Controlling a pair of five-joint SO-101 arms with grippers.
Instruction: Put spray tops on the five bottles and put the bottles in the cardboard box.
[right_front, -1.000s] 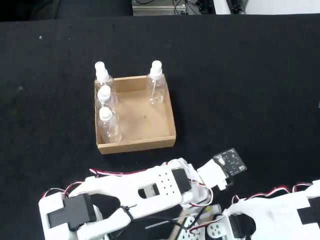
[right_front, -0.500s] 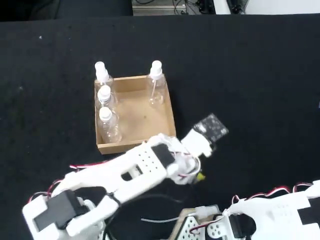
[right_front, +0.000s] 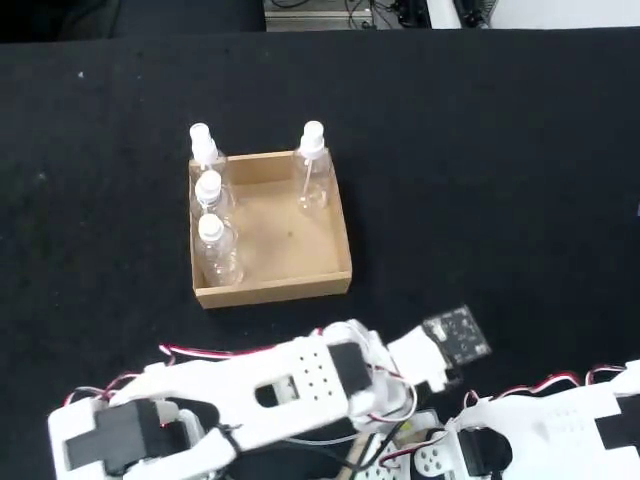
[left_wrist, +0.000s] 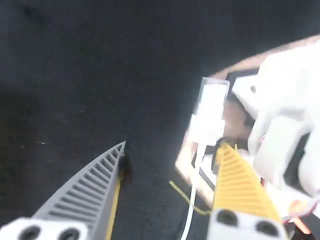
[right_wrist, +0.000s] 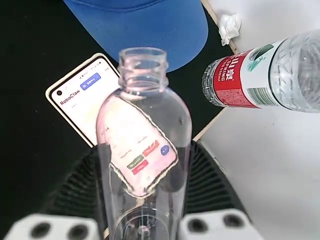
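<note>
Black cloth covers the desk (right_front: 500, 170). Past its far edge lie tangled cables (right_front: 395, 12) and a pale strip (right_front: 560, 10). A smartphone (right_wrist: 82, 95) lies on the cloth beside a blue cap (right_wrist: 145, 25), near a water bottle (right_wrist: 265, 75) on its side.

The counter (right_front: 500, 150) is black, the cardboard box (right_front: 272, 291) plain tan-brown. The capped bottles (right_front: 220, 258) are clear with white tops. The arm (right_front: 270, 385) is white with black blocks and red-and-white wires. The left hand (left_wrist: 172, 146) has one grey ribbed finger (left_wrist: 85, 195) and one yellow (left_wrist: 237, 185); the loose spray top (left_wrist: 207, 112) is white. The right hand (right_wrist: 145, 172) is ribbed black, its open bottle (right_wrist: 145, 150) clear. The cap (right_wrist: 145, 25) is blue, the phone (right_wrist: 82, 97) white-screened, and the water bottle (right_wrist: 265, 75) is red-labelled.
</note>
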